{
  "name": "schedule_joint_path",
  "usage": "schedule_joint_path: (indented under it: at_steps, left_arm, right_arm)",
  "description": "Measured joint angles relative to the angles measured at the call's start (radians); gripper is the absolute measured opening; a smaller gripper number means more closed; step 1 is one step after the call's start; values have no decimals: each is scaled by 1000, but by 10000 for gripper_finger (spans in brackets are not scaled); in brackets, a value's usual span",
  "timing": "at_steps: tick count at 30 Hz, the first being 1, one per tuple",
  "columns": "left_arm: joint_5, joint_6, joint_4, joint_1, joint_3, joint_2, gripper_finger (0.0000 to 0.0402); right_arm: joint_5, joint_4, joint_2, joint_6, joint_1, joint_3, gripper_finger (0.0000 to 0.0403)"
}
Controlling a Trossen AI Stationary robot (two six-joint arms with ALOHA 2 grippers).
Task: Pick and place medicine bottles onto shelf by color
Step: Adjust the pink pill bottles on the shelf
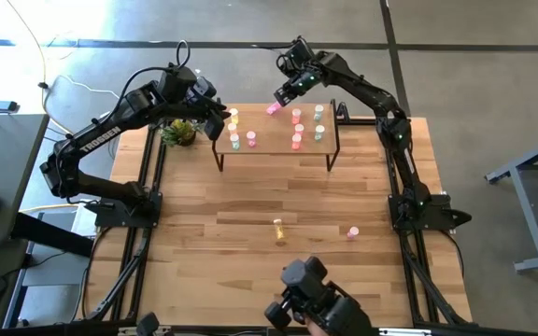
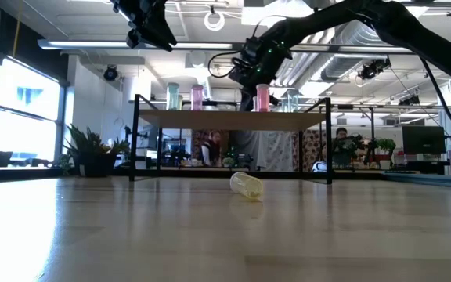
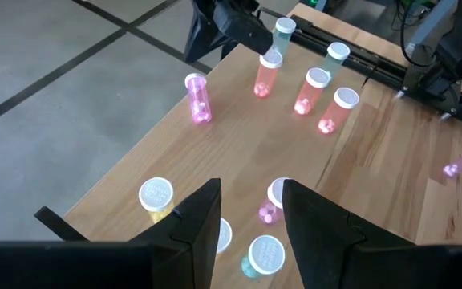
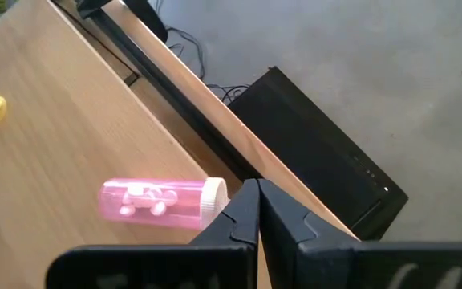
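While right tool (image 1: pixel 279 97), shut and empty, hangs beside shelf (image 1: pixel 274 147): pink bottle (image 4: pixel 163 200) just placed. Left tool (image 1: pixel 220 114) part-open, empty. Next: yellow bottle (image 1: pixel 278 227) on desk (image 1: pixel 250 215).

One legible marking: "TROSSEN" in pale capitals along the left arm (image 1: pixel 99 136), read in the high view. The right arm (image 1: pixel 381 103) shows no readable lettering from here. The bottles (image 3: pixel 308 90) carry no label that can be made out in any view, and nothing in the room behind the table can be read.
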Motion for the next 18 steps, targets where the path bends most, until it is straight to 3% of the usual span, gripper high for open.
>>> schedule_joint_path:
  at_steps: [18]
  left_arm:
    - [0,0,0,0,0,0,124]
  right_arm:
    - [9,-8,33,-7,22,2,0]
